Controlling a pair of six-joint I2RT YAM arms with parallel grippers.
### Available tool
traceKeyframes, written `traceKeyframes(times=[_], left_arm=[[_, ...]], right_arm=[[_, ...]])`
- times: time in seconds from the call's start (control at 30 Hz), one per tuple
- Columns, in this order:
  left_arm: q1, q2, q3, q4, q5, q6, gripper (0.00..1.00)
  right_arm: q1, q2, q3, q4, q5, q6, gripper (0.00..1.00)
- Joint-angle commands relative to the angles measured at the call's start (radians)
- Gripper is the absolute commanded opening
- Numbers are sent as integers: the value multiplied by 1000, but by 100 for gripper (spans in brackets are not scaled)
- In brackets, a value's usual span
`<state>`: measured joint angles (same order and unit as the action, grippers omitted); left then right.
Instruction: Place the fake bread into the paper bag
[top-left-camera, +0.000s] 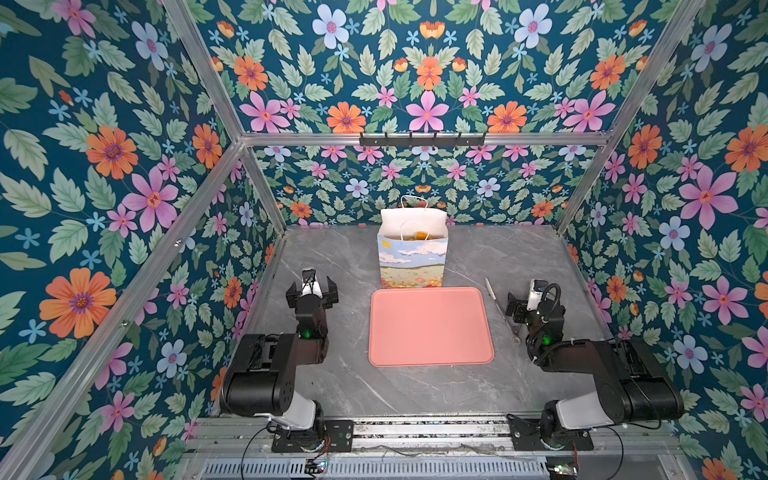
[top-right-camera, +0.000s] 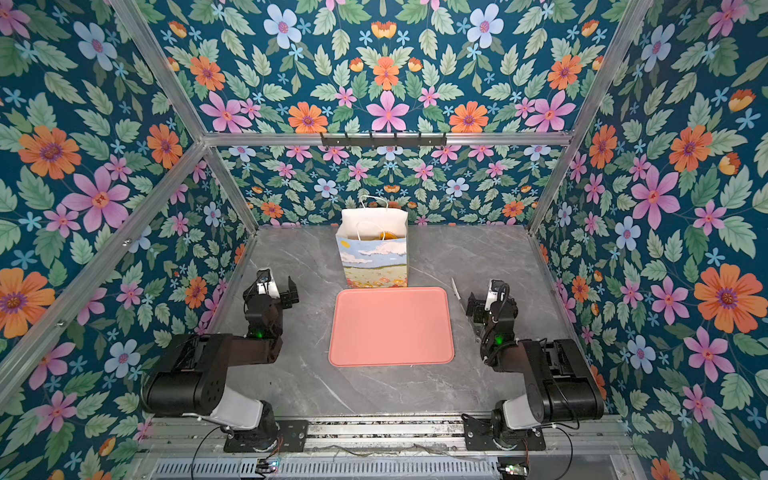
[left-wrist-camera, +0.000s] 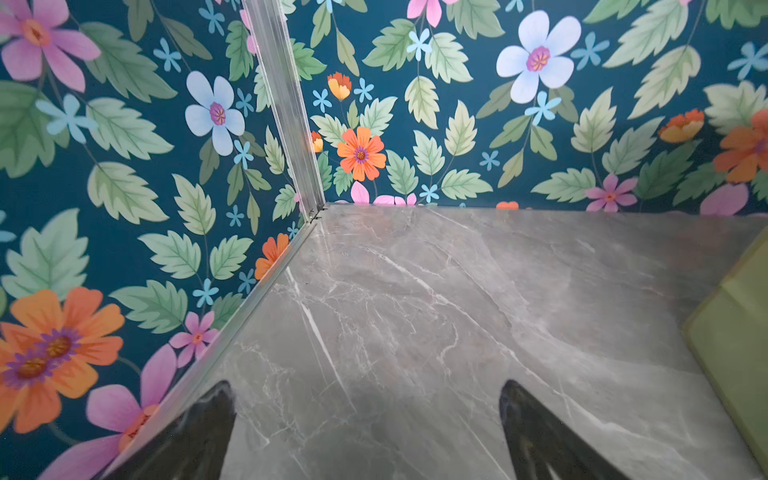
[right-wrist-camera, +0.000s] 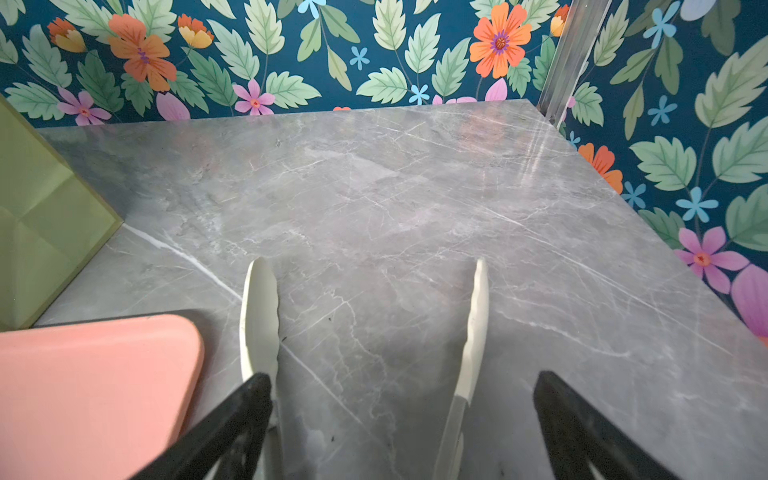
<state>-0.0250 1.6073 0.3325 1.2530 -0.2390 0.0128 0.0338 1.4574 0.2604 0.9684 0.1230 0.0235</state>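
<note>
Two grippers, both spread wide. On the left gripper (top-left-camera: 311, 287) the black fingers (left-wrist-camera: 195, 432) stand far apart in the left wrist view, with only the bare grey marble table (left-wrist-camera: 415, 311) between them. It holds nothing and touches nothing. The left arm (top-left-camera: 270, 365) is folded low, elbow back near the base rail. Its forearm reaches forward, and the jaws point toward the back wall, well above the tabletop.

Just as wide is the right gripper (top-left-camera: 519, 305). In the right wrist view the two white-tipped arms of the tongs (right-wrist-camera: 478, 324) run out ahead between its fingers (right-wrist-camera: 582, 428). One tong arm sits well clear of the finger on its side. The other passes under or against the opposite finger, and whether they touch cannot be told. In both top views the tongs lie along the table just to the left of this gripper. The right arm (top-left-camera: 615, 374) mirrors the left one, folded low with the wrist forward.

Ahead of both grippers the paper bag (top-left-camera: 411, 262) stands upright, off to the right of the left one and to the left of the right one. Inside its open mouth the fake bread (top-left-camera: 415, 236) shows as golden-brown pieces, too hidden to count. Between the two grippers the pink tray (top-left-camera: 430, 328) lies flat, its far edge just beside the foot of the bag.
</note>
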Motion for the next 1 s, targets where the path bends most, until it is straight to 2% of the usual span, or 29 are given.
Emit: traceKeyframes(times=[0.0,0.03,0.13,0.23,0.33,0.43,0.47,0.57,0.63,0.7,0.77,0.87,0.97], left_arm=[[17,124,-23,352,91,-87,98],[17,155,-43,422,162,-83,98],[11,118,-2,288,248,-69,88],[10,2,14,105,193,-84,87],[11,-124,-32,63,112,-94,92],[12,-250,11,-243,89,-36,93],[13,-262,4,-276,67,-30,93],[27,-277,-72,-177,84,-67,95],[27,-261,-83,-180,87,-71,95],[27,-201,-126,-71,75,-73,95],[28,-105,-177,121,74,-79,96],[28,25,-169,261,62,-73,97],[26,-18,-75,4,85,-74,98]], right_arm=[[0,0,2,38,-5,-1,99],[0,0,3,38,-6,-2,99],[-1,0,2,38,-5,-2,99],[-1,0,3,38,-6,-1,99],[-1,0,5,38,-7,1,99],[-3,0,6,33,-9,1,99],[-4,0,8,29,-11,1,99],[-6,0,10,26,-15,1,99],[-5,0,10,25,-14,2,99],[-6,0,10,26,-15,1,99],[-6,0,10,24,-14,3,99],[-8,0,10,25,-14,2,99],[-6,0,10,25,-16,3,99]])
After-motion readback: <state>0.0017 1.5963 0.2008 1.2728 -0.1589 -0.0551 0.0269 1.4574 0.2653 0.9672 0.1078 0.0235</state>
